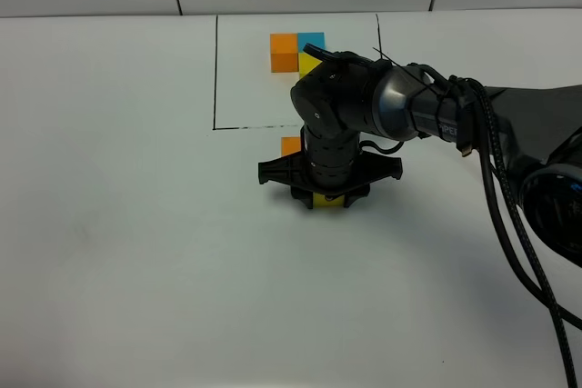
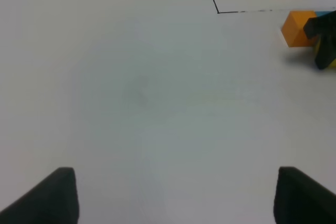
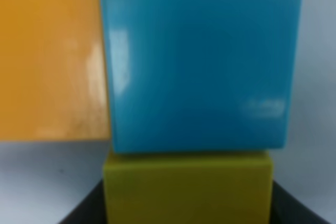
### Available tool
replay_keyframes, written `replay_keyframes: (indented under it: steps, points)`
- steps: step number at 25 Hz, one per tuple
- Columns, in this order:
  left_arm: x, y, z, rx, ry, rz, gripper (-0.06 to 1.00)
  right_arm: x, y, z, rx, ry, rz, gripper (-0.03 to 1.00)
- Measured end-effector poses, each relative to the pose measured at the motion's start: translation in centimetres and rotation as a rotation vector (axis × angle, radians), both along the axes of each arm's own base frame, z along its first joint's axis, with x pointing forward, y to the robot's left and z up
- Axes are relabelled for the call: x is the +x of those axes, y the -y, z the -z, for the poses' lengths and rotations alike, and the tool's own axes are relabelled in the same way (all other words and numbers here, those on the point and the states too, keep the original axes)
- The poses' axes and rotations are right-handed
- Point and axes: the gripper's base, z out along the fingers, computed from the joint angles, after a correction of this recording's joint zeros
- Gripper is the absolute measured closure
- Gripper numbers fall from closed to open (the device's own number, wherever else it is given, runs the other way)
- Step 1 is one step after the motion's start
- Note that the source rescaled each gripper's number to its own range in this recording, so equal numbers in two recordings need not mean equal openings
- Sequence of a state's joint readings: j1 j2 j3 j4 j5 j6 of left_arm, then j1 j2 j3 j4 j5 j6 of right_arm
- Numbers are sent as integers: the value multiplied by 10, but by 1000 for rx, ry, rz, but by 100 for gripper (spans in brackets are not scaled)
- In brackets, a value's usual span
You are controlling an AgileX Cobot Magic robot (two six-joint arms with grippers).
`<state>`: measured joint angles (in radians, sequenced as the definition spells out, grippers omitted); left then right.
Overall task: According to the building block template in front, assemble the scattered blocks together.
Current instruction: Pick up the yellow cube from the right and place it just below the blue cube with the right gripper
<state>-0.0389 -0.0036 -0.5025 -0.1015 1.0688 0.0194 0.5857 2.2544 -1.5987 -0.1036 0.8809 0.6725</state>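
Observation:
The template (image 1: 216, 70) is a black-lined rectangle at the back holding joined orange (image 1: 284, 52), blue (image 1: 312, 40) and yellow (image 1: 308, 64) cubes. Just in front of its line lies the loose orange block (image 1: 290, 145). My right gripper (image 1: 327, 195) points down, shut on the loose yellow block (image 1: 327, 200). In the right wrist view the yellow block (image 3: 186, 187) sits between the dark fingers, pressed against the blue block (image 3: 199, 61), and the orange block (image 3: 50, 56) lies beside the blue one. The arm hides the blue block from above. My left gripper (image 2: 178, 198) is open over bare table.
The right arm (image 1: 409, 106) and its cables (image 1: 509, 215) stretch in from the right edge over the template's front right corner. The left wrist view shows the orange block (image 2: 297, 27) and the template's line (image 2: 218, 10) far off.

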Motion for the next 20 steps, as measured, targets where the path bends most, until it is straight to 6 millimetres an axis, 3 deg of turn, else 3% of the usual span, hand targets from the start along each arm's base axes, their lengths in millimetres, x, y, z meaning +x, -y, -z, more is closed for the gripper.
replay_keyframes:
  steps: [20]
  points:
    - [0,0,0,0,0,0,32,2,1,-1,-10,2,-49,95]
